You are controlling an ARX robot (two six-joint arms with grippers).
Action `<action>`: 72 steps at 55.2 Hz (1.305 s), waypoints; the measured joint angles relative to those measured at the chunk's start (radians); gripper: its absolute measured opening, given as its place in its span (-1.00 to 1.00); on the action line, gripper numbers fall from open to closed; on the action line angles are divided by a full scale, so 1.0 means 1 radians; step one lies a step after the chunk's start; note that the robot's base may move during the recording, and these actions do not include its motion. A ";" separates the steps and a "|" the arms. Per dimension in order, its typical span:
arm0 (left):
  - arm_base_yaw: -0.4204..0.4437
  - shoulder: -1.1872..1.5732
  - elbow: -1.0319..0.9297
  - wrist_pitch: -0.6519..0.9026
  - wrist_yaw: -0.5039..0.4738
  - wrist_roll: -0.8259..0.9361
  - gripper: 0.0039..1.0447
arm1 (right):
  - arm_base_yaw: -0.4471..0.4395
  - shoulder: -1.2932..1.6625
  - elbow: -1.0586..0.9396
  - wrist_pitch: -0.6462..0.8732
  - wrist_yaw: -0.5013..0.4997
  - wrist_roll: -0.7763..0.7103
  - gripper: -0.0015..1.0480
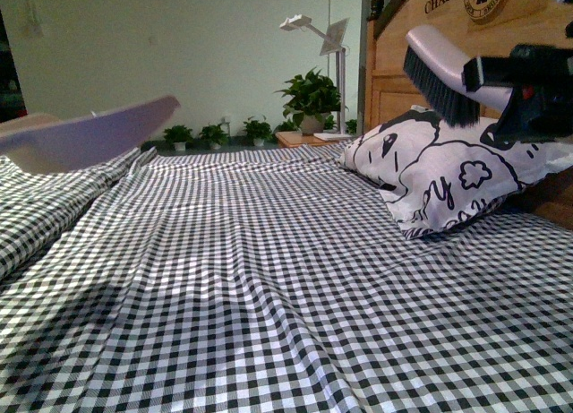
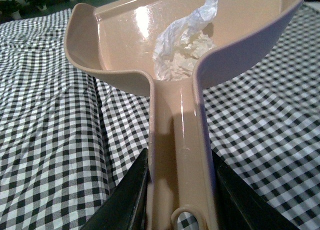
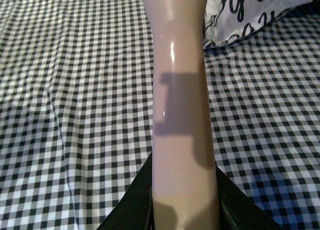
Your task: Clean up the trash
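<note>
I saw the left gripper [image 2: 181, 190] pinching the handle of the beige dustpan [image 2: 125, 50]; both dark jaws were pressed against the sides of the handle, one on each side. Beyond the jaws, at the far end of the handle, the pan opened wide, and the crumpled wad of white paper [image 2: 182, 45] lay inside it, at the back of the pan where the handle starts. The pan was held above the black-and-white checkered bedsheet [image 2: 45, 140], not touching it.

The right gripper [image 3: 184, 200] was clamped on the pale handle of a hand brush [image 3: 182, 100], with a jaw tight against each side. The handle ran straight out from between the jaws, over the sheet. In the front view I saw the black bristles [image 1: 439, 86] pointing down, in the air in front of the printed pillow [image 1: 448, 176]. Behind the pillow stood a wooden headboard [image 1: 394, 73].
</note>
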State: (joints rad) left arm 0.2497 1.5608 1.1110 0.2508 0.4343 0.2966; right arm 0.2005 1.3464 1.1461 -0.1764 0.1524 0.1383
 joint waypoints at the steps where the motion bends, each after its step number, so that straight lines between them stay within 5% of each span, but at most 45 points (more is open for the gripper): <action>1: 0.000 -0.010 -0.004 -0.004 0.002 -0.004 -0.45 | 0.000 -0.005 -0.002 0.000 0.000 0.001 -0.62; 30: 0.103 -0.360 -0.181 -0.071 0.078 -0.097 -0.45 | 0.044 -0.264 -0.130 0.030 0.065 0.054 -0.62; 72: 0.300 -0.723 -0.298 -0.257 0.335 -0.190 -0.45 | 0.236 -0.612 -0.262 -0.075 0.348 0.129 -0.62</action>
State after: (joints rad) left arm 0.5499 0.8375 0.8127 -0.0059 0.7692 0.1070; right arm 0.4362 0.7345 0.8841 -0.2516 0.5003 0.2676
